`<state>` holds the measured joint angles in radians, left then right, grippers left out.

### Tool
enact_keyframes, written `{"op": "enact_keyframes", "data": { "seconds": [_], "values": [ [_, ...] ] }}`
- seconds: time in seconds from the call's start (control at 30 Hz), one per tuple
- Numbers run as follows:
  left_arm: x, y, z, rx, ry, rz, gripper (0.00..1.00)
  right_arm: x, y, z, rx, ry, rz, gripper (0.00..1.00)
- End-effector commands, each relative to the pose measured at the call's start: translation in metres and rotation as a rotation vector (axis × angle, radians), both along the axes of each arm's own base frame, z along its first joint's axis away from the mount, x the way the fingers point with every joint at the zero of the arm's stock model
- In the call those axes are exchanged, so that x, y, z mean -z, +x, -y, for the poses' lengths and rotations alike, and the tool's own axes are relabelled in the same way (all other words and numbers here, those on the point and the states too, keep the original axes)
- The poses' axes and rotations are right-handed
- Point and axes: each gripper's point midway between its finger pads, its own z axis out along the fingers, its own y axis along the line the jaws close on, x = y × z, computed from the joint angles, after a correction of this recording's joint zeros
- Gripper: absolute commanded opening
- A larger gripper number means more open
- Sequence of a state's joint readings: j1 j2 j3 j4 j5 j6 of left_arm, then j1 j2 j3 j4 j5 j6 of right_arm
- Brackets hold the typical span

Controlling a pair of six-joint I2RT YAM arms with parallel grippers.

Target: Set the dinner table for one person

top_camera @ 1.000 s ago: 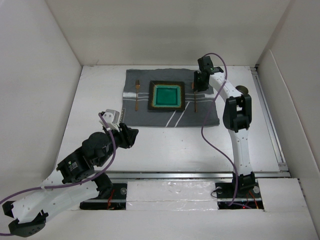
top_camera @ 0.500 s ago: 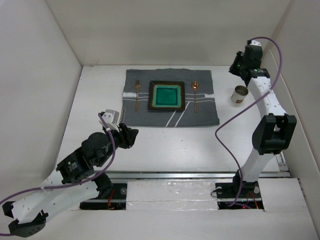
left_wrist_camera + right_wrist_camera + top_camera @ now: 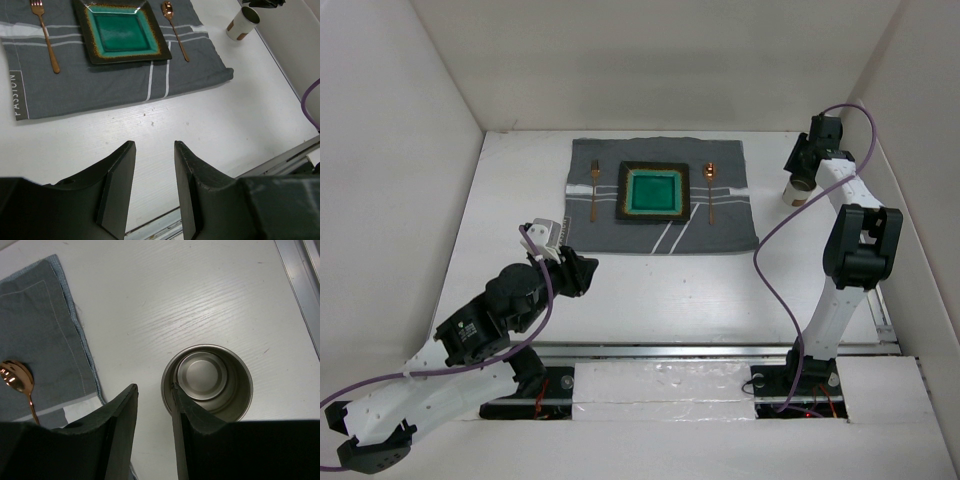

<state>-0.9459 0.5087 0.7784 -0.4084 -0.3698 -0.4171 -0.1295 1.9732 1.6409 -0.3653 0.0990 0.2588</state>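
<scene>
Right gripper (image 3: 799, 179) hung directly over the metal cup (image 3: 797, 193), which stood upright, mouth up, on the bare dinner table (image 3: 650, 290) just right of the grey placemat (image 3: 720, 232), beyond the spoon (image 3: 710, 192). In the wrist view, the cup (image 3: 207, 382) sat slightly to the right of the gripper (image 3: 154, 390), with its left rim at the right-hand finger. The jaws were parted narrowly and gripped nothing. The right arm was far nearer. The left gripper (image 3: 588, 272) was parked well away over the near table, fingers released and empty. A second earlier the right gripper was over the spoon; it then swung out past the cup and came back over it. The left arm, square teal plate (image 3: 653, 191) and fork (image 3: 593, 190) were unchanged.
</scene>
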Motion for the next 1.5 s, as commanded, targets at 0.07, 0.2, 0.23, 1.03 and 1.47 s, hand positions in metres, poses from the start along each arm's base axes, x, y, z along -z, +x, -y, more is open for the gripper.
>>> {"op": "enact_keyframes", "data": {
  "seconds": [0.07,0.2,0.23,1.03,1.47],
  "values": [
    [-0.009,0.004,0.003,-0.002,-0.014,0.02,0.34,-0.001,0.015,0.007,-0.003,-0.039,0.027,0.39],
    [-0.01,0.004,0.004,-0.002,-0.018,0.021,0.34,0.016,0.017,0.008,-0.002,-0.036,-0.013,0.39],
    [-0.01,0.004,0.004,-0.003,-0.017,0.023,0.34,0.025,0.018,0.006,-0.01,-0.027,-0.03,0.39],
    [-0.002,0.01,0.004,-0.029,0.018,0.001,0.34,-0.078,0.104,-0.123,-0.284,-0.177,0.142,0.0],
    [-0.001,0.01,0.002,-0.04,0.019,0.001,0.34,-0.06,0.14,-0.19,-0.39,-0.16,0.243,0.0]
  ]
}}
